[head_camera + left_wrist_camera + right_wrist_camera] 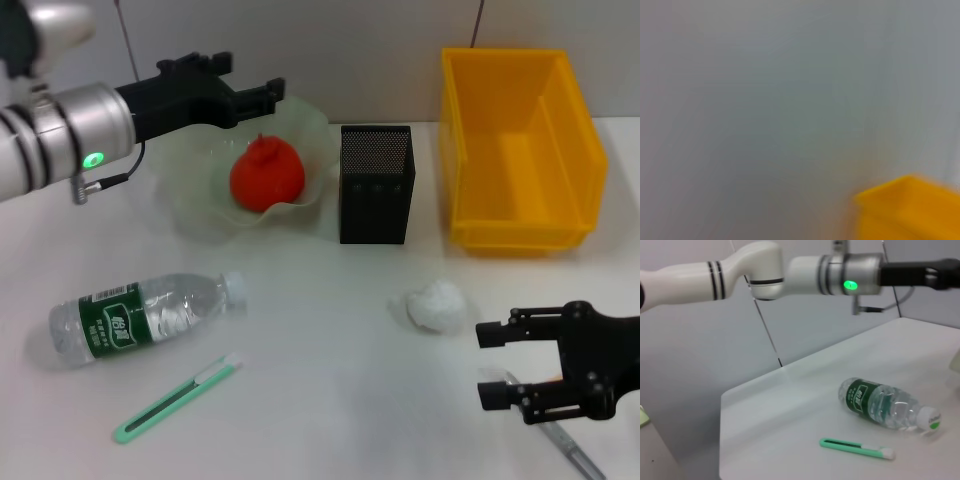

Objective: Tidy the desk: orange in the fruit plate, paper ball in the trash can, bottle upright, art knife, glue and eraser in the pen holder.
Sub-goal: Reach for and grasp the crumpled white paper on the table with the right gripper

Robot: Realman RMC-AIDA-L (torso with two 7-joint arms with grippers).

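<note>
Orange (267, 175) sat in fruit plate (200, 215); left hand (262, 93) open above, empty (apparently). Next: paper ball (435, 305), beside open, empty right hand (488, 365).

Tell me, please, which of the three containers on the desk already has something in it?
The fruit plate: the orange sits in it, while the trash can looks empty.

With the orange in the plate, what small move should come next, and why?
Probably the right gripper should slide toward the paper ball. Its fingers are open, the ball lies loose on the table just beside it, and the trash can stands close behind. The left gripper hangs open above the orange.
</note>
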